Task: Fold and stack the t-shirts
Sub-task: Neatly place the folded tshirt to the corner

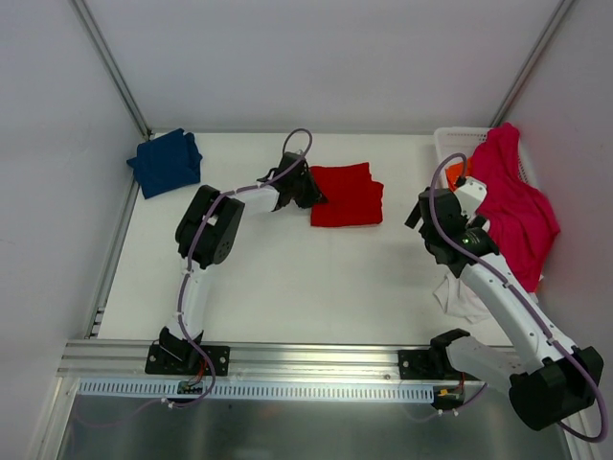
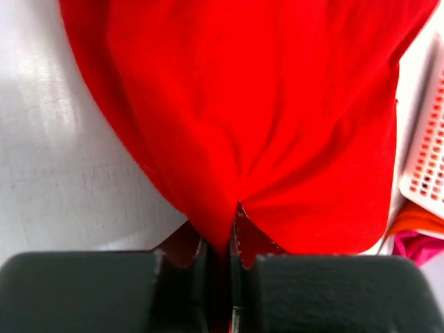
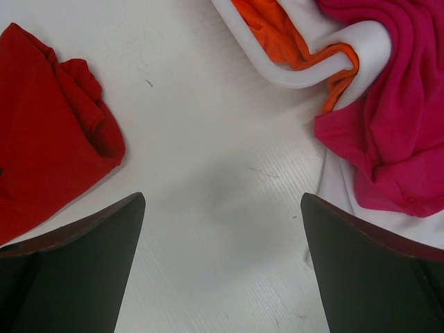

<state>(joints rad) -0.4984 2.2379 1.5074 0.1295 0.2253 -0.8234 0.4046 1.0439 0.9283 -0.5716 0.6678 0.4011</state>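
Closest thing to the lens is the pair of dark fingers on the left tool. They fill the bottom of the left wrist view, pressed almost together with a fold of the red t-shirt pinched in the thin gap between them. So that tool is clamped narrow on the shirt's left edge. The cloth bunches into a crease right at the grip and spreads out flat beyond it.

From above, the red t-shirt is a rough folded rectangle on the white counter, about the middle and toward the far side. The navy t-shirt sits in a folded square at the far left corner, well apart from the red one.

The right tool is spread wide with nothing in it, hovering over bare counter between the red shirt's right edge and the white basket.

The orange t-shirt is in the basket and spills a bit over its rim. The pink t-shirt is draped over the basket and runs down along the right side of the counter. A white t-shirt lies crumpled on the counter near the front right, just beside the pink one and partly hidden under the right arm.
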